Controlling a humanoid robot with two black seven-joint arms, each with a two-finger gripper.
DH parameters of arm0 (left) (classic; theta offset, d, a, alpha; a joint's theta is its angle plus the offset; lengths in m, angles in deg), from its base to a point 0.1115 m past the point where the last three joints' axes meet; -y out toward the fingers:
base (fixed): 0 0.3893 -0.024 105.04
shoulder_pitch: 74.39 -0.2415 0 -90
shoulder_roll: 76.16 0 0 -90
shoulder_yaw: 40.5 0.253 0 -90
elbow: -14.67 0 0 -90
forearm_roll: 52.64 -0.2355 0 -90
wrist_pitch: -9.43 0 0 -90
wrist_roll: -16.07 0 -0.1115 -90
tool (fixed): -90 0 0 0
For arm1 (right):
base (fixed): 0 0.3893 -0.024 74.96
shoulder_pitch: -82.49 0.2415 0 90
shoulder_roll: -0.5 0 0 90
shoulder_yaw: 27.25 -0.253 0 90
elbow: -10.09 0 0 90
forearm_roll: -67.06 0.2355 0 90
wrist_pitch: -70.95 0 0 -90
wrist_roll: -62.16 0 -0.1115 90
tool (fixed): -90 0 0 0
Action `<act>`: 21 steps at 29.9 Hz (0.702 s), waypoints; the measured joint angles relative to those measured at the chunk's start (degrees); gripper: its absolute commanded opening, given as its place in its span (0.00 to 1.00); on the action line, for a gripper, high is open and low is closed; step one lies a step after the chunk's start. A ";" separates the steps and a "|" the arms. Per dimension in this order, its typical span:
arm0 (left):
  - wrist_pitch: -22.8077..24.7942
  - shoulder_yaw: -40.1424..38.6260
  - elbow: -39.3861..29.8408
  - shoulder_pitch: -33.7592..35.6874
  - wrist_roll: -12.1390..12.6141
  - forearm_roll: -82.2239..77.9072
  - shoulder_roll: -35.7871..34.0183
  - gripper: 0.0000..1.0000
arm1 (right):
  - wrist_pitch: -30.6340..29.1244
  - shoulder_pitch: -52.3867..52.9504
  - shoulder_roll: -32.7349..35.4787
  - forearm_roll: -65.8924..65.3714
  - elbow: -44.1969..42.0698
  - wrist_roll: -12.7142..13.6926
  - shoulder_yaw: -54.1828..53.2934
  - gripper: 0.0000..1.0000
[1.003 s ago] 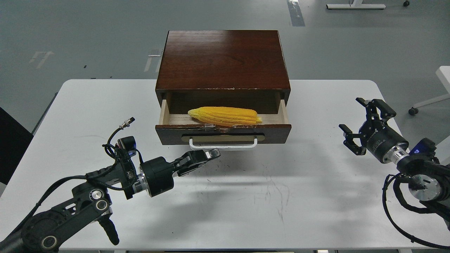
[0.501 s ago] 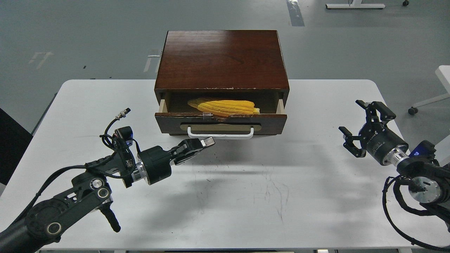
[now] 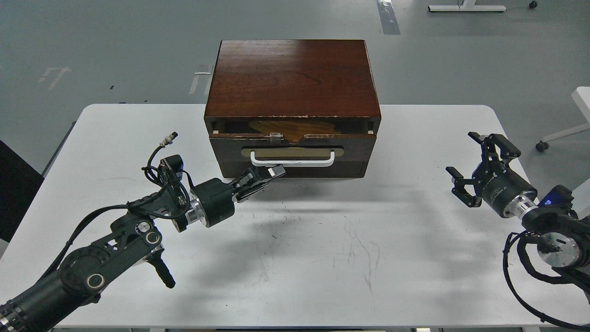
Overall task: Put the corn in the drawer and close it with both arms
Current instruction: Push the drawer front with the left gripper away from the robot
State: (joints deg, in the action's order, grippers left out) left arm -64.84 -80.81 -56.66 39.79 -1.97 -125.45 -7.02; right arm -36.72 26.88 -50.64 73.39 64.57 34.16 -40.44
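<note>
Drawer (image 3: 295,146) nearly shut, closed empty left pincer (image 3: 272,173) just below handle (image 3: 292,160), right pincer (image 3: 472,166) open.

The drawer (image 3: 292,154) is now pushed almost all the way in. The corn (image 3: 295,128) is nearly hidden in the dark slot. The left gripper (image 3: 272,172) has moved forward, its tips just under the white handle (image 3: 292,160).

The drawer (image 3: 292,148) stands nearly closed, the corn (image 3: 295,127) dim inside, left gripper (image 3: 272,172) seemingly touching its front.
</note>
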 measured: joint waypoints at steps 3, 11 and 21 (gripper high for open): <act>-0.01 0.08 1.44 0.89 -0.12 0.89 0.32 0.00 | 0.00 -0.09 0.07 0.00 0.00 0.00 0.00 0.97; -0.09 0.16 5.02 2.47 -0.15 2.02 1.22 0.00 | 0.00 -0.29 0.18 0.00 0.00 0.00 -0.07 0.97; -0.79 0.00 6.51 3.63 -0.14 2.35 1.77 0.00 | 0.00 -0.47 0.18 0.00 0.01 0.00 -0.09 0.97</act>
State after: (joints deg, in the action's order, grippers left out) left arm -65.63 -80.81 -50.15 43.41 -2.11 -123.09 -5.25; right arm -36.72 26.41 -50.45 73.39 64.58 34.16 -40.53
